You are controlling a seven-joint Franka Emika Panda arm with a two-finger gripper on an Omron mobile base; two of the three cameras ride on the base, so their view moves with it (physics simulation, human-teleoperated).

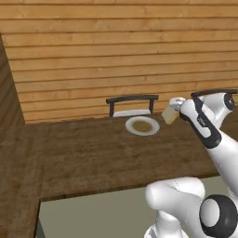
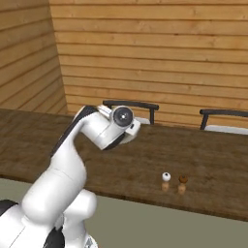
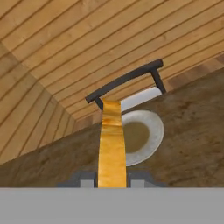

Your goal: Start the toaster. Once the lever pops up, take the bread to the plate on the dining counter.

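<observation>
My gripper (image 1: 175, 108) is shut on the bread (image 1: 169, 115), a light tan slice held in the air just right of the plate (image 1: 142, 126). The round off-white plate rests on the dark wood dining counter (image 1: 93, 153) near its far edge. In the hand view the bread (image 3: 112, 140) stands edge-on between my fingertips (image 3: 86, 180), and the plate (image 3: 151, 131) lies just beyond it and to its right. In the right base view my hand (image 2: 121, 123) hovers over the dining counter (image 2: 208, 155). The toaster is out of view.
A dark-framed chair (image 1: 132, 104) stands behind the counter right beyond the plate, and a second chair (image 2: 225, 116) stands further right. Two small shakers (image 2: 174, 183) sit near the counter's front edge. A wooden plank wall (image 1: 116, 46) runs behind.
</observation>
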